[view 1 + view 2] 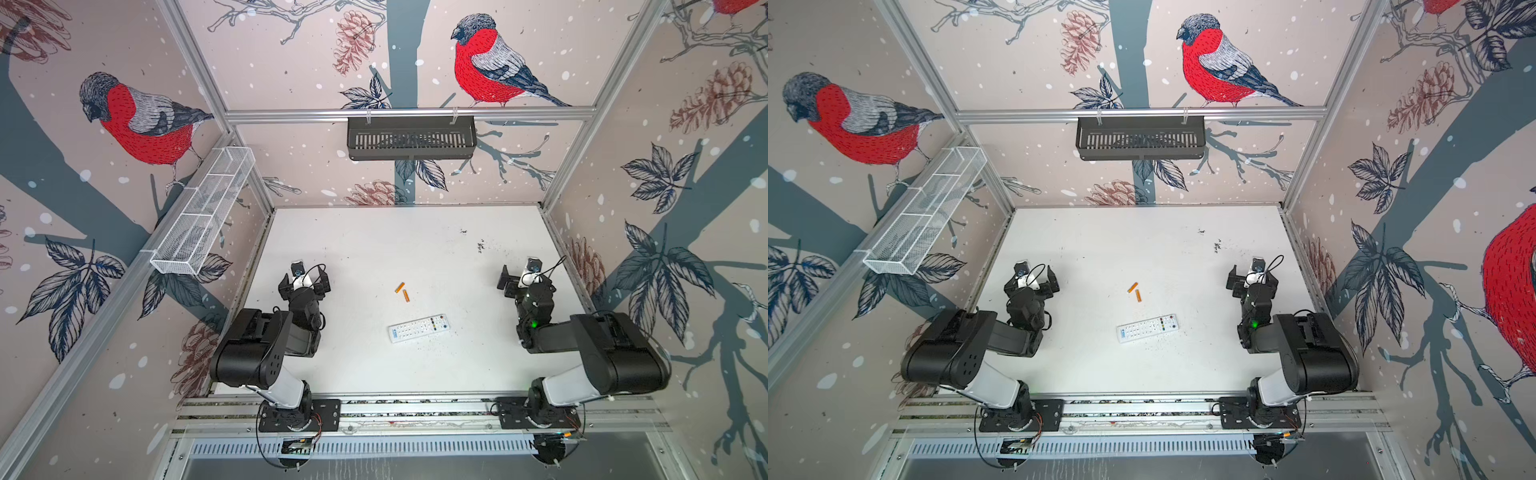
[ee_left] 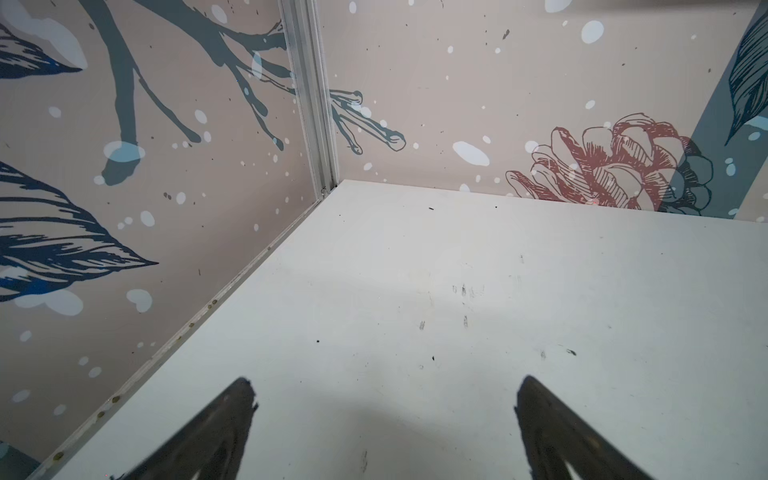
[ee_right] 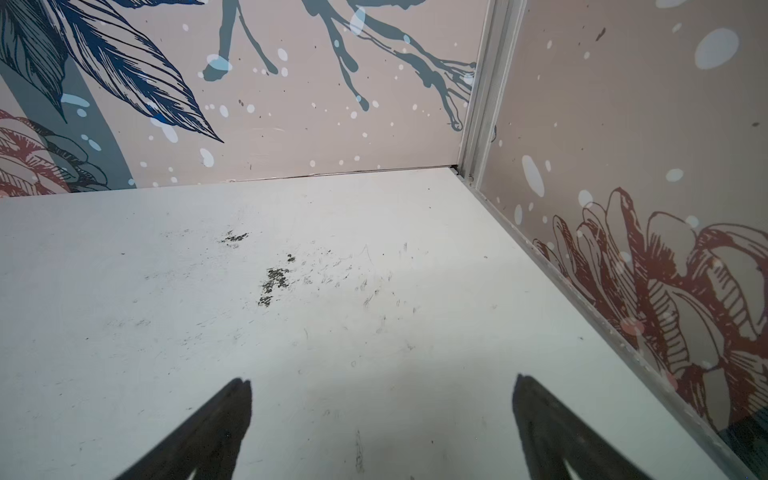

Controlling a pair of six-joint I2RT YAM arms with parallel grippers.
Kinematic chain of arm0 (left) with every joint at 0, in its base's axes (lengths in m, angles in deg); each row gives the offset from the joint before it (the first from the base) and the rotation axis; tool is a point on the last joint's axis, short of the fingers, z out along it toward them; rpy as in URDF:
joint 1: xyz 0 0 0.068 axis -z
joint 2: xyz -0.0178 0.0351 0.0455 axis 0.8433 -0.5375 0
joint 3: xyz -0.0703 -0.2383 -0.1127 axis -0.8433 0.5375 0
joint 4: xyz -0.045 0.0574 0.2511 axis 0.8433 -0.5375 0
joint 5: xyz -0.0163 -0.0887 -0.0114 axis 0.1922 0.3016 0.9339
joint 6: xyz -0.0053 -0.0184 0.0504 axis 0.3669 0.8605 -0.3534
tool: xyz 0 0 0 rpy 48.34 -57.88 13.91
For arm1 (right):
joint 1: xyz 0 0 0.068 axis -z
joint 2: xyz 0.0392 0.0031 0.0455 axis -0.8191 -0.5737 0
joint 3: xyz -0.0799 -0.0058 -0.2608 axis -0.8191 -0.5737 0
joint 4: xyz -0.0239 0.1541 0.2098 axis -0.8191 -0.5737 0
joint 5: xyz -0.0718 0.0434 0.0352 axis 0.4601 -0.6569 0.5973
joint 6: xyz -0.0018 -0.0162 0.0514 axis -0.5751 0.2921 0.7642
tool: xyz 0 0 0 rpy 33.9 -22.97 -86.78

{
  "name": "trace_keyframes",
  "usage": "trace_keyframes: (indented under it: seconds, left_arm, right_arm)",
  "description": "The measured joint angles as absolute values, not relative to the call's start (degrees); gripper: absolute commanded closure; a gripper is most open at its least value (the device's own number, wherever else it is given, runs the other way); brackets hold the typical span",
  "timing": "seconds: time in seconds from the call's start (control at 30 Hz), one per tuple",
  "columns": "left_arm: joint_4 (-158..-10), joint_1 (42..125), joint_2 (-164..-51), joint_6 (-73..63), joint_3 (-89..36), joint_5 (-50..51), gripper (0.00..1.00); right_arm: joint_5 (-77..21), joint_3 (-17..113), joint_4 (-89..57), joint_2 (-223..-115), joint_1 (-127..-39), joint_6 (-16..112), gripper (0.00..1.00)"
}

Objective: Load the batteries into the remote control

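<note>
Operator: What could go wrong from here, taking it from the left side across?

Observer: The left gripper [image 1: 304,284] hangs with its jaws spread wide and nothing between them. Its wrist view shows only bare table [image 2: 415,270]. I judge the reach to be its risk. It has to travel to the middle, and a low sweep could knock the batteries [image 1: 402,291], which are slim cylinders and would likely roll.

Operator: And in the middle?

Observer: The remote control [image 1: 419,328] lies buttons up, so the battery recess is presumably underneath and it probably needs turning over first. A thin, flat body on a smooth table could slide away from a pinch rather than lift. Polarity is another hazard, because the tips are too small here to tell which way each battery faces.

Operator: The right side?

Observer: The right gripper [image 1: 527,280] is likewise released and empty, over scuffed table.

Operator: Where do the things lie relative to the hands?

Observer: In both top views the two batteries lie close together between the grippers, well apart from both. I cannot tell whether they touch each other. The remote lies near them, on the side toward the arm bases, with its blue-label end toward the left gripper and its coloured buttons toward the right.
</note>
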State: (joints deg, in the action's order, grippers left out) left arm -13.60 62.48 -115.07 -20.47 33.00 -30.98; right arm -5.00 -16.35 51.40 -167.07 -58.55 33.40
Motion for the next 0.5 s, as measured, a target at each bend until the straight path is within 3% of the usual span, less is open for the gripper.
trace_keyframes:
  seconds: [0.5]
  left_arm:
    - [-13.6,62.5,-115.1,-20.5,33.0,-31.0,0.02]
  right_arm:
    - [-5.2,-16.4,51.4,-167.1,-58.2,33.4,0.01]
